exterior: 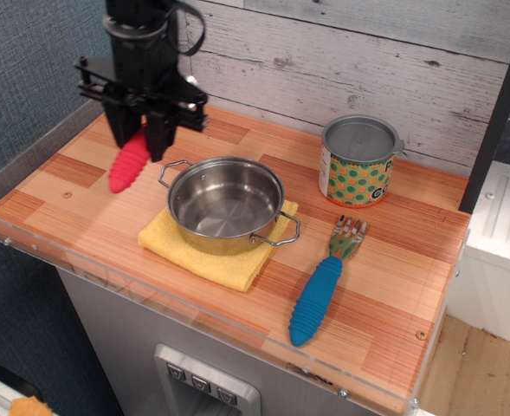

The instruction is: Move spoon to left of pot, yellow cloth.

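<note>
Whitewashed plank wall backs a wood-patterned desk (393, 260) edged by a clear acrylic rim. Black pincer (139, 143) hangs over the desk's left rear part, its two dark fingers (158, 137) pointing down and closed on the upper end of the spoon (129, 163). The spoon's thick, ribbed red handle shows; it slopes down and to the left from between the fingers, and whether its lower tip touches the desk surface cannot be told. The metal bowl of the spoon is partly hidden behind the pincer.

The spoon is to the left of the pot (226, 204), near the pot's left wire loop handle but apart from it. The pot, a shallow shiny steel vessel, stands upright on the yellow cloth (216, 260), which shows beyond the pot at the front and right. Right of the pot lies a blue-handled fork (322, 289), its tines pointing toward the wall. Behind the fork stands a polka-dot tin can (359, 163), upright near the wall.
</note>
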{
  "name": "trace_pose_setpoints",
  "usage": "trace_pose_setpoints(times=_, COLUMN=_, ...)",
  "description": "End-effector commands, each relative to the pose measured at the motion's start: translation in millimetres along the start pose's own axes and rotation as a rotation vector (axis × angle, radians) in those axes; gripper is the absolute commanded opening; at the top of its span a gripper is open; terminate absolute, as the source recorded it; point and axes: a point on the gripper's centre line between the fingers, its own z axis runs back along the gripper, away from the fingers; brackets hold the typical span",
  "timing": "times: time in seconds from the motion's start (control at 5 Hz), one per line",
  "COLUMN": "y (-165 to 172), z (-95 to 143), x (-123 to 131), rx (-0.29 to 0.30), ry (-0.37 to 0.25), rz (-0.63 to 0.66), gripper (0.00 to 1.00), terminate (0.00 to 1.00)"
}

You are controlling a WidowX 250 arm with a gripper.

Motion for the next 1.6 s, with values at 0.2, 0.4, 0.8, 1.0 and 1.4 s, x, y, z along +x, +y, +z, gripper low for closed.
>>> trace_pose_setpoints(times=0.2, y=50, z=-22, x=-9, rx=-0.022, ry=-0.089, rz=-0.017, gripper=0.0, terminate=0.0)
trace_pose_setpoints(times=0.4, y=51, z=-28, x=-9, rx=-0.023, ry=-0.125, rz=-0.049, gripper=0.0, terminate=0.0)
trace_pose_setpoints(times=0.8, y=46, z=-50, x=8, rx=-0.037, ry=-0.098, rz=-0.104, gripper=0.0, terminate=0.0)
trace_pose_setpoints(times=1.0, y=44, z=-63, x=14, rx=-0.047, ry=-0.072, rz=-0.123, gripper=0.0, terminate=0.0)
trace_pose_setpoints(times=1.4, y=40, z=-72, x=20, rx=-0.067, ry=-0.063, rz=-0.144, gripper=0.0, terminate=0.0)
